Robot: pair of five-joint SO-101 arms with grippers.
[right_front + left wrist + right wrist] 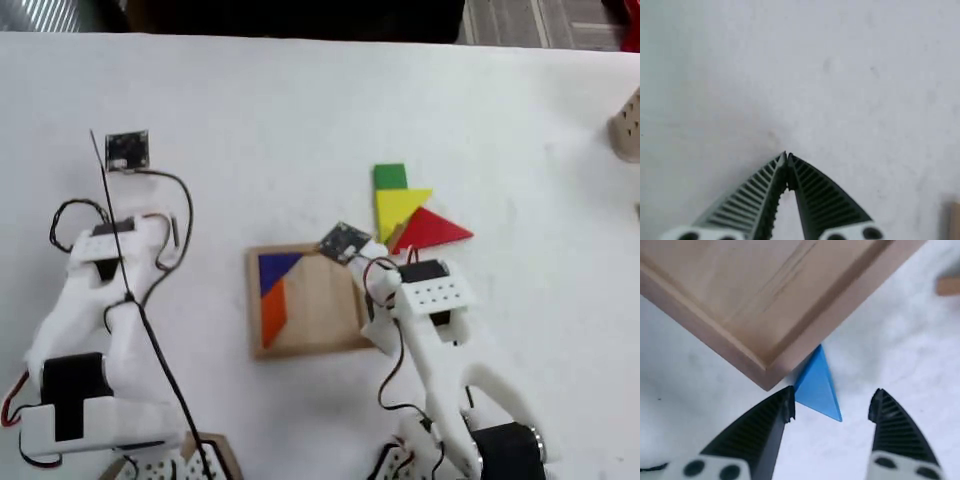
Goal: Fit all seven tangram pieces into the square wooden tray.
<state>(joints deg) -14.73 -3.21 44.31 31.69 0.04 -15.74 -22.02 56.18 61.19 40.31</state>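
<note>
The square wooden tray (330, 300) lies mid-table with a blue-purple triangle (277, 268) and an orange piece (273, 312) in its left part. A green square (390, 176), a yellow triangle (400, 207) and a red triangle (428, 229) lie on the table beyond its far right corner. My right gripper (832, 407) is open just off a corner of the tray (765, 305), with a small light-blue triangle (817, 386) between its fingers, touching the tray's outer edge. My left gripper (786, 165) is shut on nothing over bare table, left of the tray.
The right arm (435, 310) stands over the tray's right edge. A pegged wooden block (627, 125) sits at the far right table edge. A small wooden object (215, 455) lies at the front by the left arm's base. Cables trail around the left arm (100, 270).
</note>
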